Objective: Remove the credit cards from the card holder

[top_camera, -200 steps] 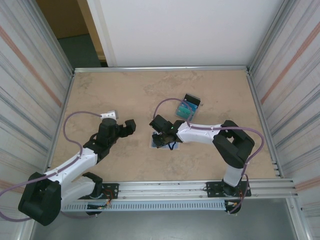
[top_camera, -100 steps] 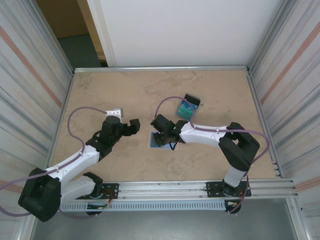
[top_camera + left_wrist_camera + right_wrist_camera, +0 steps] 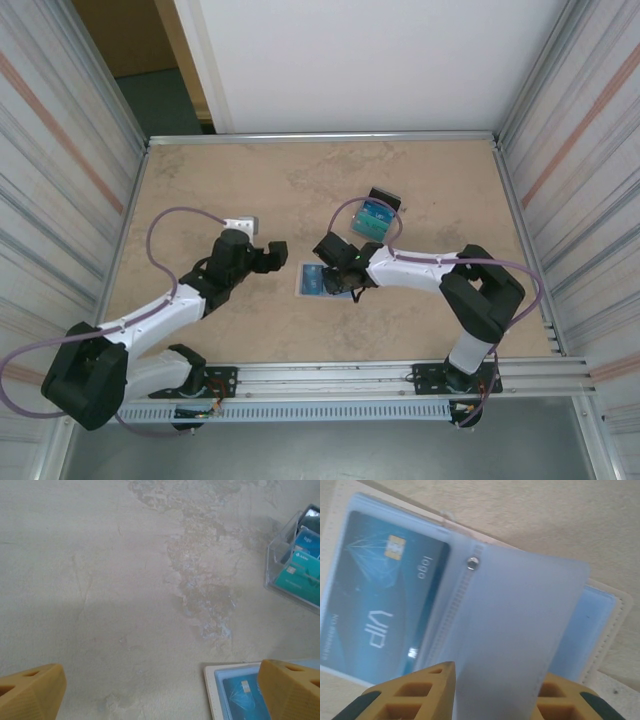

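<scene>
Now the holder (image 3: 612, 612) lies open, a card (image 3: 380, 605) exposed. The right gripper (image 3: 497, 682) straddles a sleeve (image 3: 520, 610), grip unclear; the left gripper (image 3: 160, 695) gapes empty. Next, probably: slide that card out.

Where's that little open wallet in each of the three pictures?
Top view: wallet open, just below the picture's middle.
Left wrist view: wallet in the bottom right corner, partly cut off.
Right wrist view: wallet close up, across the middle.
Shared landmark: the blue card in its pocket.
</scene>
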`<state>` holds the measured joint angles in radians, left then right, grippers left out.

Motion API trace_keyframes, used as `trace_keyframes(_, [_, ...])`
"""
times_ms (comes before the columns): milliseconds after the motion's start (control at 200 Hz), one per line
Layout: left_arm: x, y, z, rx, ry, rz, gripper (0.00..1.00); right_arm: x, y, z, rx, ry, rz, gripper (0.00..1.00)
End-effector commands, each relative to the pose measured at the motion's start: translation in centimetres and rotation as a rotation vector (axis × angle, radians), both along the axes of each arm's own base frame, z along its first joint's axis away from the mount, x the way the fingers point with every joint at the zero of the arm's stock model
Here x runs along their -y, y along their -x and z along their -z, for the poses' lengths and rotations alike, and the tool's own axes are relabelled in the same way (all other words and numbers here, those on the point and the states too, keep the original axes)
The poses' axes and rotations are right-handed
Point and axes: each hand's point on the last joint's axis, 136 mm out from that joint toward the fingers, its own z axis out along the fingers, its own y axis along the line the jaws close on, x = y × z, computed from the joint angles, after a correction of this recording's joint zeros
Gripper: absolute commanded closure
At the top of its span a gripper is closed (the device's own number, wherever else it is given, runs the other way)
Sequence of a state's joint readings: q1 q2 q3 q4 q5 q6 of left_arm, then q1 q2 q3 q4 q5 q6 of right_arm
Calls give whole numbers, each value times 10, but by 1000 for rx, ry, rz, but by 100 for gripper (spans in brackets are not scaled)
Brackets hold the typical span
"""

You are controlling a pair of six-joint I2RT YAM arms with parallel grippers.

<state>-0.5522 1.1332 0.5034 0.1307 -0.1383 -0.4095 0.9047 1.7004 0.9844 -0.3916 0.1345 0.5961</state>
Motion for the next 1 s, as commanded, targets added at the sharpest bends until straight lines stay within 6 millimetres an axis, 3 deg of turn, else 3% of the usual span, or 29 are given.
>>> trace_keyframes(0, [8, -2, -8, 20, -14, 34, 1, 10, -4, -6, 6, -20, 47, 70])
trace_keyframes(366, [13, -4, -3, 8, -33, 55, 1, 27, -12, -4, 0, -14, 78, 70])
trace_keyframes(792, [22, -5, -3, 10, -57, 104, 1, 53, -22, -43, 92, -18, 144, 67])
trace_keyframes(992, [35, 2, 8, -12, -149, 174, 1, 49, -27, -62, 88, -141, 175, 68])
